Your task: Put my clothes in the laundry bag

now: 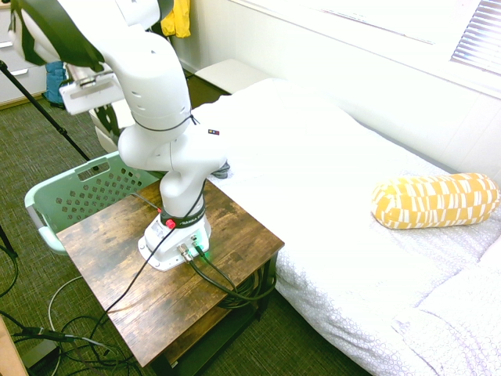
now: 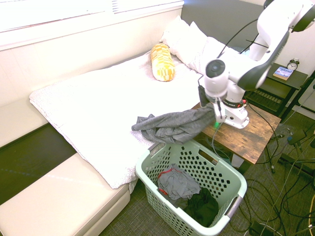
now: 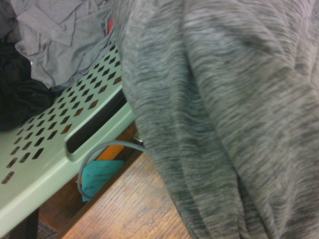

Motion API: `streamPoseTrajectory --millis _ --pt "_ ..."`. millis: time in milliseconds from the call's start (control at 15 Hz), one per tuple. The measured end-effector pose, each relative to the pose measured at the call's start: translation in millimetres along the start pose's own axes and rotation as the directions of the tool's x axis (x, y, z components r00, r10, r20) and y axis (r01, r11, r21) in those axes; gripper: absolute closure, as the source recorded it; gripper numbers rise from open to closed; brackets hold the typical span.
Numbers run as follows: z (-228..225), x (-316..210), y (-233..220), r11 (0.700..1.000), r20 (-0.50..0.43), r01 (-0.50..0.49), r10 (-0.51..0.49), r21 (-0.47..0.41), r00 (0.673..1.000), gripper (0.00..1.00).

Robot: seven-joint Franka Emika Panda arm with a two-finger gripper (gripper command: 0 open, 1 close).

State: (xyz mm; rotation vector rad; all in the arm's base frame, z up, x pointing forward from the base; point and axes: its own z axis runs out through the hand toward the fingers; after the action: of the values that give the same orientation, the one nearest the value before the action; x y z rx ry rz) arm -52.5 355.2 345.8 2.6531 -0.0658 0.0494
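The clothes (image 2: pixel 172 125) are a dark grey garment stretched in the air from the bed's edge across to my gripper (image 2: pixel 215 115), which is shut on one end of it. The garment hangs just above the bed-side rim of the mint-green laundry bag (image 2: pixel 231 172), a perforated basket on the floor beside the bed and table. In the wrist view the grey fabric (image 3: pixel 214 114) fills most of the picture beside the basket's wall (image 3: pixel 45 164). In the first exterior view the arm hides my gripper; the basket (image 1: pixel 47 196) and a sliver of the garment (image 1: pixel 221 168) show.
Grey (image 2: pixel 177 183) and black (image 2: pixel 202 206) clothes lie inside the basket. The arm stands on a wooden table (image 1: pixel 156 290) against the white bed (image 2: pixel 98 98), which bears a yellow pillow (image 2: pixel 162 61). A yellow jacket (image 1: pixel 178 17) hangs at the back; a cream bench (image 2: pixel 59 196) adjoins the bed.
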Motion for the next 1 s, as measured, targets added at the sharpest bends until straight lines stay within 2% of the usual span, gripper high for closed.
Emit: streamPoseTrajectory --millis 267,333,1000 --pt "8 -1 -4 1.0 0.019 0.008 -0.008 0.001 1.0 1.0" --pt "14 -4 -6 1.0 0.019 0.018 -0.018 -0.007 1.0 0.0" --pt "30 -5 -11 0.998 0.007 0.038 -0.037 -0.04 0.999 0.0"
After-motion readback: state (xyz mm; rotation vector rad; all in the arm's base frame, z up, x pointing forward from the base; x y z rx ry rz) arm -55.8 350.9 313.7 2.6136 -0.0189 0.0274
